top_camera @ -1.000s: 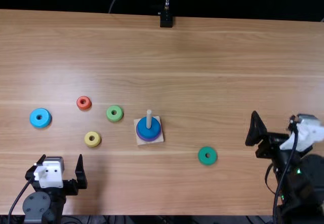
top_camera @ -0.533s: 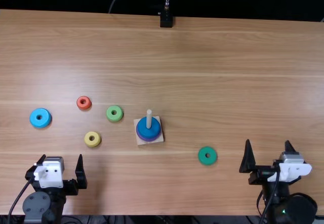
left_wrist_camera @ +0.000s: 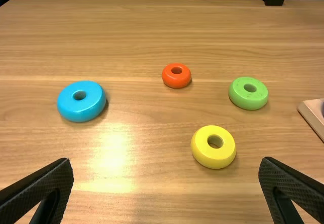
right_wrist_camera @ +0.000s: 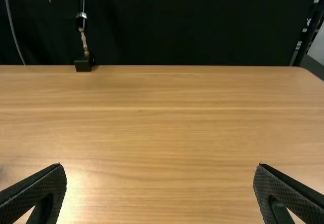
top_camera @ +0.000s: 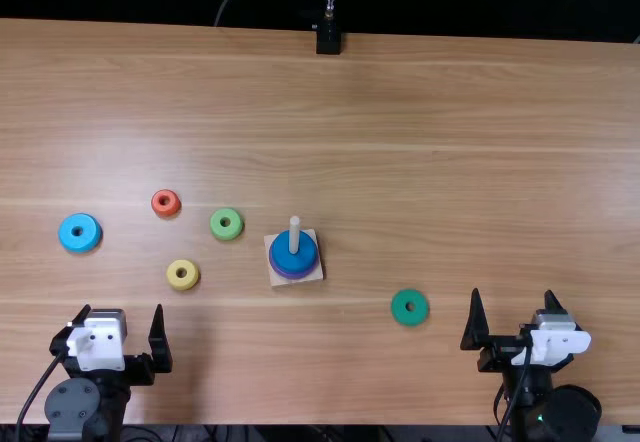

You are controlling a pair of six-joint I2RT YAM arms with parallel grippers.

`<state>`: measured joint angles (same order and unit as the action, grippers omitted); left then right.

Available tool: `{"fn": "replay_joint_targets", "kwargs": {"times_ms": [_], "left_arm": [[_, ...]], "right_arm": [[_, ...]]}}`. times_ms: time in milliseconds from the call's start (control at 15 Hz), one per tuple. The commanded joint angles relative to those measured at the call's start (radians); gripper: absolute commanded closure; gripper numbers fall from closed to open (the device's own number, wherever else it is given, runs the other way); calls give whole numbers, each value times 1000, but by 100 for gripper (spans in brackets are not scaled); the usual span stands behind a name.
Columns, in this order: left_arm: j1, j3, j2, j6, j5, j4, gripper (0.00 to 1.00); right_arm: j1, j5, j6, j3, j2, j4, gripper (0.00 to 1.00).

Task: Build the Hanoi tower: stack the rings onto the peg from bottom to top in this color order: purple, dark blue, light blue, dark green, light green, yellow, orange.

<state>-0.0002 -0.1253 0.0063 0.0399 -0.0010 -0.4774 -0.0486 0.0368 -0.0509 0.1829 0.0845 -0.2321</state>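
Observation:
Near the table's front left, my left gripper (top_camera: 120, 324) is open and empty; right gripper (top_camera: 513, 307), at the front right, is open too. The square base (top_camera: 310, 273) holds the peg (top_camera: 294, 234), with the purple ring (top_camera: 294, 275) under the dark blue ring (top_camera: 290, 261). Loose on the table lie the light blue ring (top_camera: 80, 233), orange ring (top_camera: 165, 202), light green ring (top_camera: 226, 224), yellow ring (top_camera: 183, 274) and dark green ring (top_camera: 410, 307). In the left wrist view the yellow ring (left_wrist_camera: 213, 147) lies beyond the left gripper (left_wrist_camera: 166, 168). Right wrist view: right gripper (right_wrist_camera: 160, 171) over bare wood.
A black stand (top_camera: 328, 38) with a cable beside it is at the table's far edge. The wooden table (top_camera: 450, 142) stretches between the arms and that edge.
The right arm has swung left and pulled back toward the front edge, its gripper turning to point away from its base. The left arm and the rings have kept still.

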Motion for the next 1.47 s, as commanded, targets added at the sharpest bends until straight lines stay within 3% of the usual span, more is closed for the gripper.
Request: {"fn": "replay_joint_targets", "kwargs": {"times_ms": [0, 667, 1400], "left_arm": [[-1, 116, -6, -1, -6, -66, 0], [-1, 116, -6, -1, -6, -66, 0], [-1, 116, -6, -1, -6, -66, 0]], "right_arm": [[-7, -4, -1, -31, -34, 3, 0], [-13, -2, -4, -168, -84, -5, 0], [-13, 2, -4, -168, -84, -86, 0]]}}
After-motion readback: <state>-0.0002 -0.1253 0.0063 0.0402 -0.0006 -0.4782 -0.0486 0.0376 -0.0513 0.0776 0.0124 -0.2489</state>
